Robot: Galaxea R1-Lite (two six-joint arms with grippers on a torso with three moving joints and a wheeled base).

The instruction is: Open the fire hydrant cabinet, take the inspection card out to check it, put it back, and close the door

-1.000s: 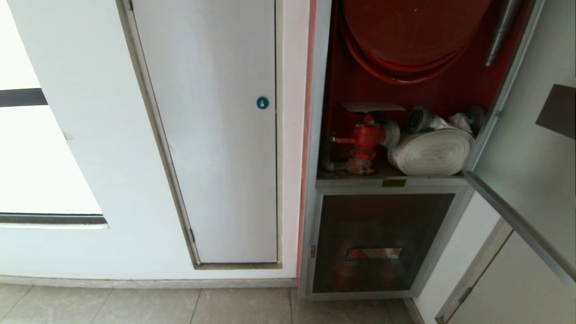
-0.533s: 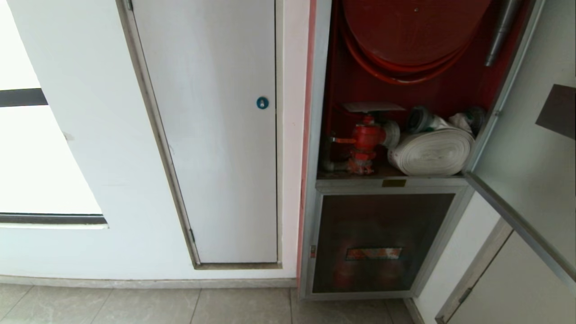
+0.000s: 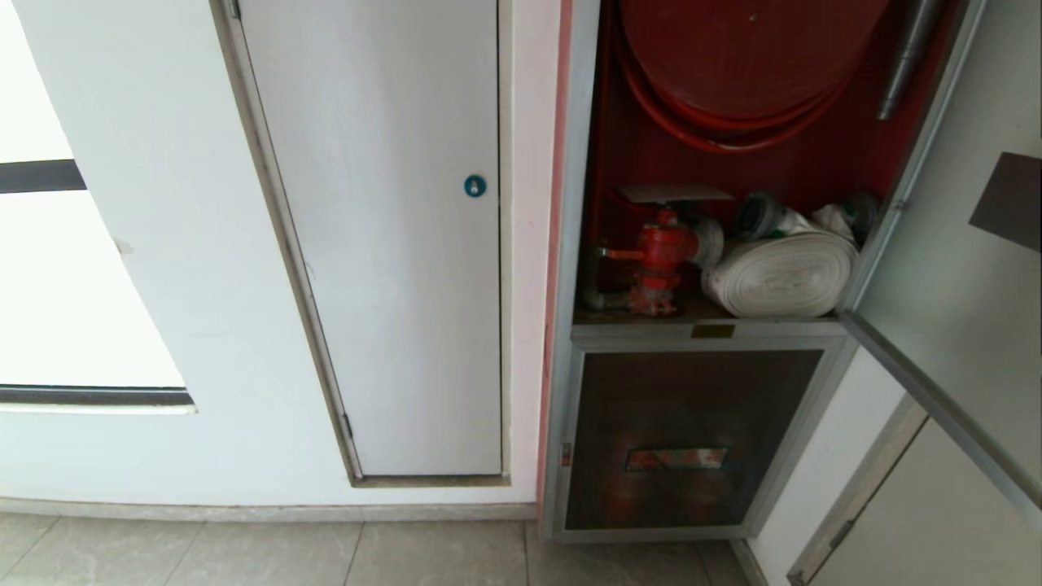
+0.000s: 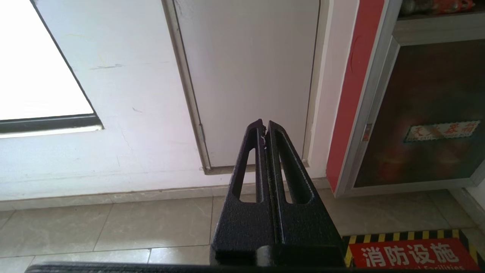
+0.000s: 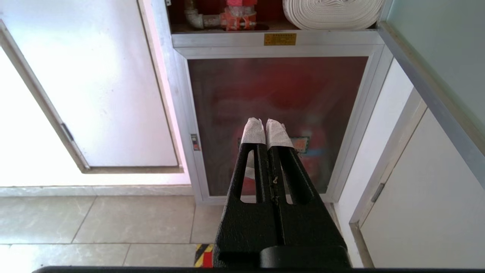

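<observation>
- Evidently we are at the last step: the inspection card point(image 3: 674, 193) lies back on top of the red valve point(image 3: 658, 248), inside the fire hydrant cabinet point(image 3: 582, 163), and only the door point(image 3: 952, 268) remains to shut.
- Our door stands swung out on the cabinet's right, its long axis upright and its lower edge reaching toward us.
- Our card lies flat, long axis running across the cabinet, just left of the white rolled hose point(image 3: 781, 273).
- Neither arm shows in the head view. Our right gripper point(image 5: 265, 127) is pressed closed on nothing, low before the smaller lower glass door point(image 5: 276, 113). Our left gripper point(image 4: 264, 127) is likewise closed and empty, facing the plain white door point(image 4: 246, 76).
- Next, we judge, our right arm must lift to the open panel's outer side and push it leftward until it latches.
</observation>
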